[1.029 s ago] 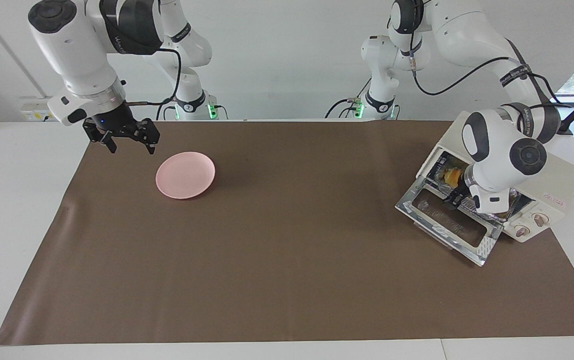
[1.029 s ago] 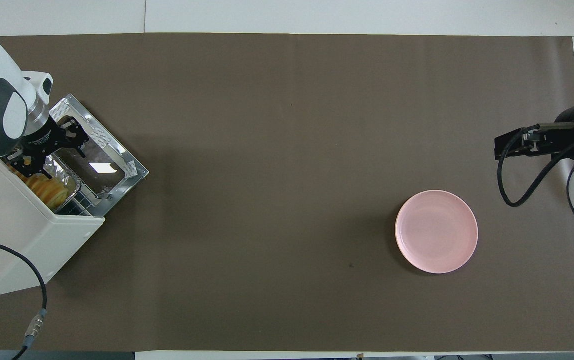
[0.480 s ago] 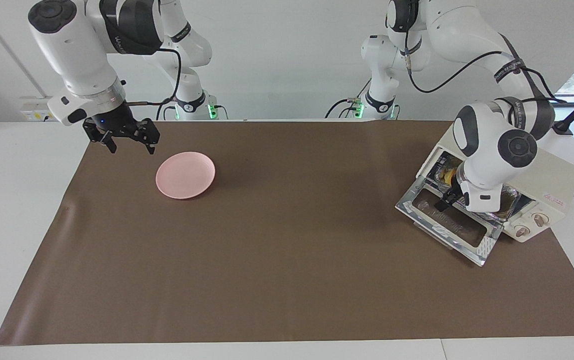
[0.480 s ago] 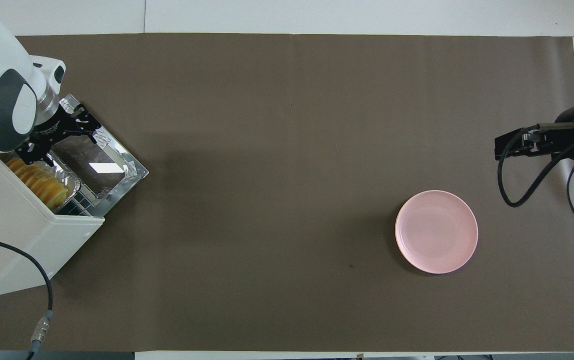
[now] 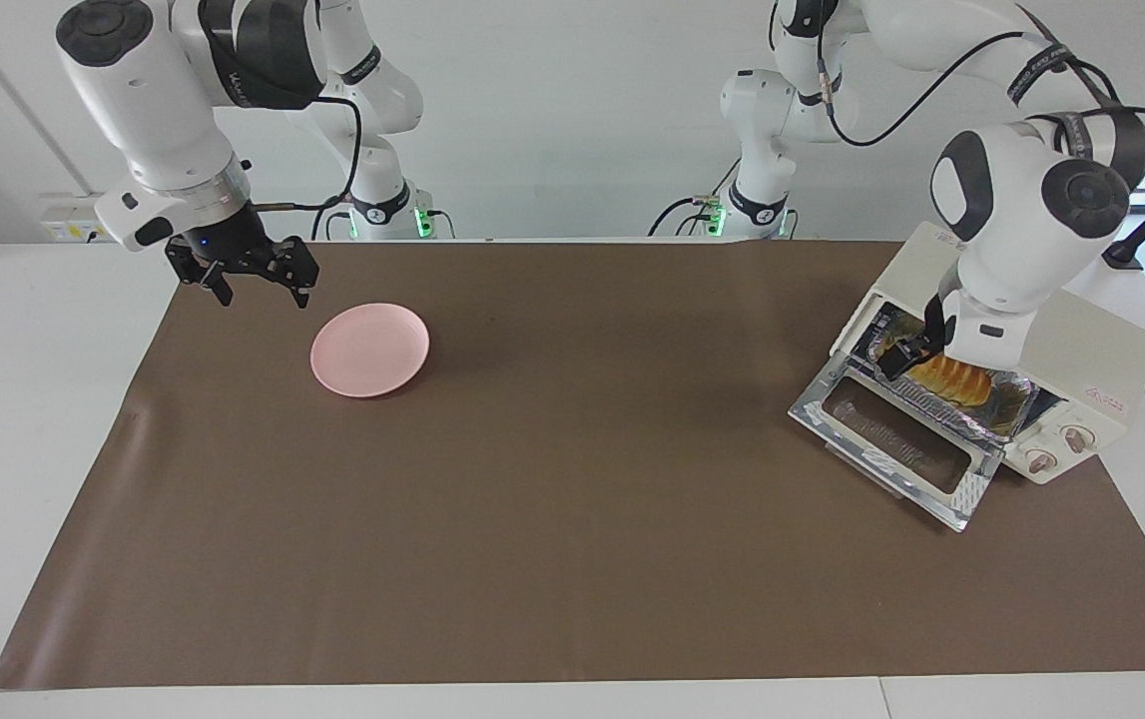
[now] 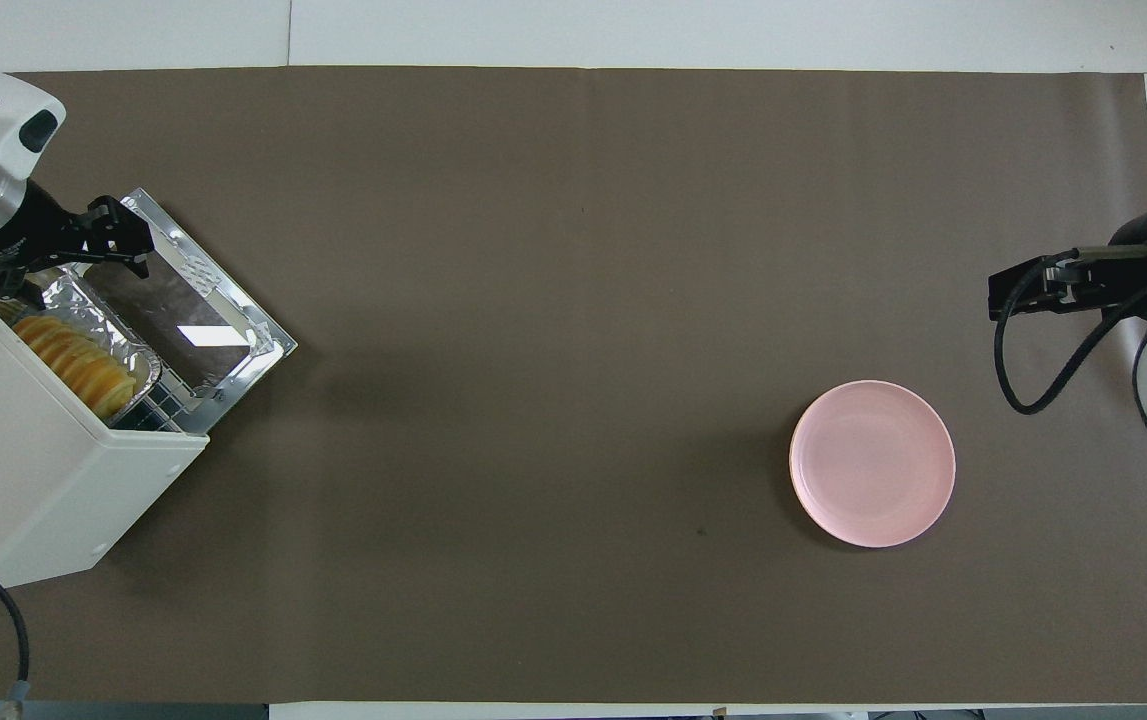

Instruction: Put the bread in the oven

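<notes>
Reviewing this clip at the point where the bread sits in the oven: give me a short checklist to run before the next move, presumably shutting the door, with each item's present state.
1. Bread lies on the foil tray inside the oven: ok.
2. Left gripper open, holding nothing: ok.
3. Left gripper out of the oven mouth: cannot tell; it hangs over the end of the opening farther from the robots, well above the tray.
4. Oven door down, nothing lying on its glass: ok.
5. Tray fully inside so the door can shut: cannot tell; its rim lies near the door hinge.
6. Right gripper open, waiting beside the pink plate, away from the oven: ok.
</notes>
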`<state>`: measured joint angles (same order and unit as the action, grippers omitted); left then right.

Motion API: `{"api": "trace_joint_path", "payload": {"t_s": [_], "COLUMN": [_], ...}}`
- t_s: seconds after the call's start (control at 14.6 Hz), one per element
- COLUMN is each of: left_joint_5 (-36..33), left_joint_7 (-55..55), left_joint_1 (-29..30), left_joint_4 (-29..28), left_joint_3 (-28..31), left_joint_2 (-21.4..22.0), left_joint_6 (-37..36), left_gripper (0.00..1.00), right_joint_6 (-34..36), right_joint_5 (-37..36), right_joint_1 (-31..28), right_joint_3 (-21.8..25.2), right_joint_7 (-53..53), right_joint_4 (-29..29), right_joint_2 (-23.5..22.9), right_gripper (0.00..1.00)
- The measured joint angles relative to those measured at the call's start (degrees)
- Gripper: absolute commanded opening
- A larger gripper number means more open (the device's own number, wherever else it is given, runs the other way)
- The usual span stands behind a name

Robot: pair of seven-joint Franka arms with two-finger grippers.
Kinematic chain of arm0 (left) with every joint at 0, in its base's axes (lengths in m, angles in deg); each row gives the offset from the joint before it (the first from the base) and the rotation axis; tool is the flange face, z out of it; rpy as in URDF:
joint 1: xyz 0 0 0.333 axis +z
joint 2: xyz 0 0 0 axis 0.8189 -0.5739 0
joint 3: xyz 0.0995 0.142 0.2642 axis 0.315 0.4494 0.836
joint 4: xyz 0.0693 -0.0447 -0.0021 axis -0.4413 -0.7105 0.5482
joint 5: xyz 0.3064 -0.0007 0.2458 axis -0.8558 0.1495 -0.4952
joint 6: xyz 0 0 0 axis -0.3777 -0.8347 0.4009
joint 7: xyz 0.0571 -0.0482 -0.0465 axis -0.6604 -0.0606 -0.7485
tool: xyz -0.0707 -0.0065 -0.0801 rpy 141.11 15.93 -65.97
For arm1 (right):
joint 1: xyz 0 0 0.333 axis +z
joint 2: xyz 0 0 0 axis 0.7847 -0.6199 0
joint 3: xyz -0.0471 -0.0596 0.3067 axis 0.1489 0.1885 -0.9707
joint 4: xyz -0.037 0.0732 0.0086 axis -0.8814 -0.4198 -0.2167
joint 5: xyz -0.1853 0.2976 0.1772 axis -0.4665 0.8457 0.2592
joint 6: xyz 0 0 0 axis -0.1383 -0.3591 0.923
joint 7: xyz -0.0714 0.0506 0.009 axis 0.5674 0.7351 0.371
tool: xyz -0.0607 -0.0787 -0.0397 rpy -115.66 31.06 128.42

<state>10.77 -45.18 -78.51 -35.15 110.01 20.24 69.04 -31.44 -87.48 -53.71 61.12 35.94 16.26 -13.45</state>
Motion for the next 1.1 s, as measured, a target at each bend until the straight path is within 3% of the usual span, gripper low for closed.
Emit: {"api": "trace_joint_path", "payload": {"t_s": [0.55,0.89,1.1], "left_joint_5": [0.0,0.0,0.0], "left_joint_7": [10.39,13.8,15.92], "left_joint_1": [0.78,9.42,11.78], "left_joint_4": [-2.84,-5.43,-6.42], "left_joint_3": [-0.3,-9.71,-12.36], "left_joint_2": [9.13,12.79,13.7], "left_joint_6": [-6.44,-8.88,-8.88], "left_gripper": [1.0,1.0,1.0], "right_joint_6": [0.0,0.0,0.0], "right_joint_5": [0.0,0.0,0.0], "right_joint_1": [0.0,0.0,0.0], "right_joint_3": [0.0,0.0,0.0], "right_joint_7": [0.0,0.0,0.0], "right_joint_4": [0.0,0.0,0.0], "right_joint_2": [0.0,0.0,0.0], "right_gripper": [1.0,1.0,1.0]}}
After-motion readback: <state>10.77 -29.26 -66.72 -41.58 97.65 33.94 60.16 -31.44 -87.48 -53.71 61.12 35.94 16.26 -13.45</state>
